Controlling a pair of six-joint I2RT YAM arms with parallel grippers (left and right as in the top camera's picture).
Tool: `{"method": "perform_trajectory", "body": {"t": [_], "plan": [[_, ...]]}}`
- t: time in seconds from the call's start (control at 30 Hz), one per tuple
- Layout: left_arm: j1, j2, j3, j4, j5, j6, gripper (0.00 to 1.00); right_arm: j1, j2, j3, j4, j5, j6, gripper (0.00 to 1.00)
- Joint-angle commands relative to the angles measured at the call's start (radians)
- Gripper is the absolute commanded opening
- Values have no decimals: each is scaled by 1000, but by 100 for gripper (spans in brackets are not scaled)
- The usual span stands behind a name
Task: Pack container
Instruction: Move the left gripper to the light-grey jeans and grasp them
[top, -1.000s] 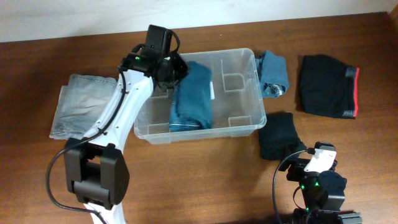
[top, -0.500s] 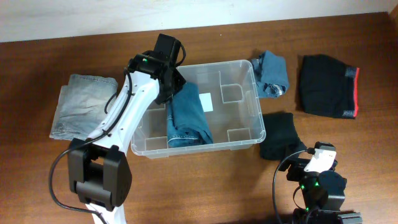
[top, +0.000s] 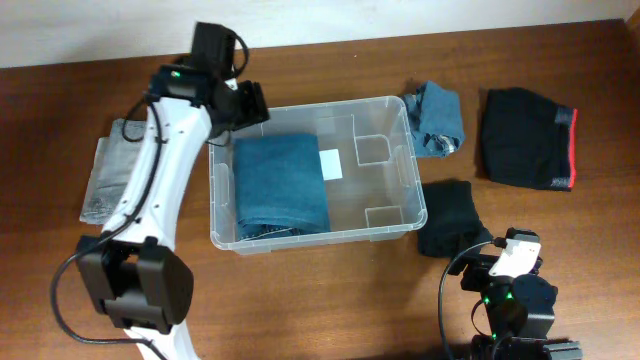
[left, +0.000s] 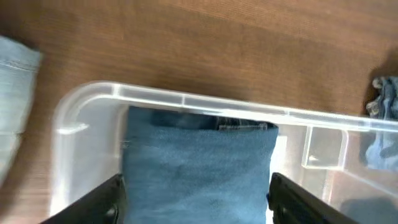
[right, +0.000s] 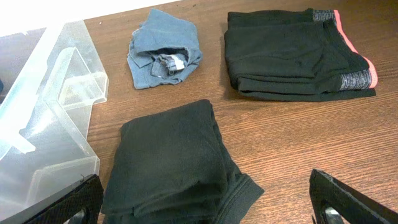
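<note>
The right gripper (right: 205, 193) is kept low at the near edge of the table (top: 330, 300), its fingers (right: 84, 199) spread wide with nothing between them. Just before it a folded black garment (top: 450, 215) is laid, seemingly touching the container (top: 318, 232), though this is hard to judge. The container is placed at the table's middle, and folded jeans (top: 280, 185) are seen flat in its left part, beside a white label (top: 332, 163). The left arm is stretched far forward; the left gripper (left: 196, 186) hangs over the far left rim, fingers apart and empty. A grey garment (top: 120, 170) is partly hidden by this arm. Farther right, a crumpled blue garment (top: 438, 118) and black shorts (top: 525, 138) are laid.
</note>
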Motion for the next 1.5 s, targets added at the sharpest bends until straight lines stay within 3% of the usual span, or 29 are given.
{"method": "perform_trajectory", "body": {"t": [0.0,0.03,0.17,0.4,0.5,0.6,0.7,0.9,1.47], "plan": [[48,-76,112,-104,-69,113,72,-6,-6,-6,0,-5,-7,98],[72,-88,137,-137,-103,113,72,-6,-6,-6,-1,-5,-7,98],[256,-143,200,-208,-139,209,99,-6,-6,-6,0,-5,-7,98],[728,-49,194,-322,132,352,99,-6,-6,-6,0,-5,-7,99],[852,32,194,-356,267,491,99,-6,-6,-6,0,-5,-7,99],[939,175,191,-412,273,567,99,-6,-6,-6,0,-5,-7,98],[975,276,190,-426,296,583,99,-6,-6,-6,0,-5,-7,99],[1039,491,185,-399,573,778,96,-6,-6,-6,0,-5,-7,98],[893,601,179,-381,564,839,97,-6,-6,-6,-1,-5,-7,98]]}}
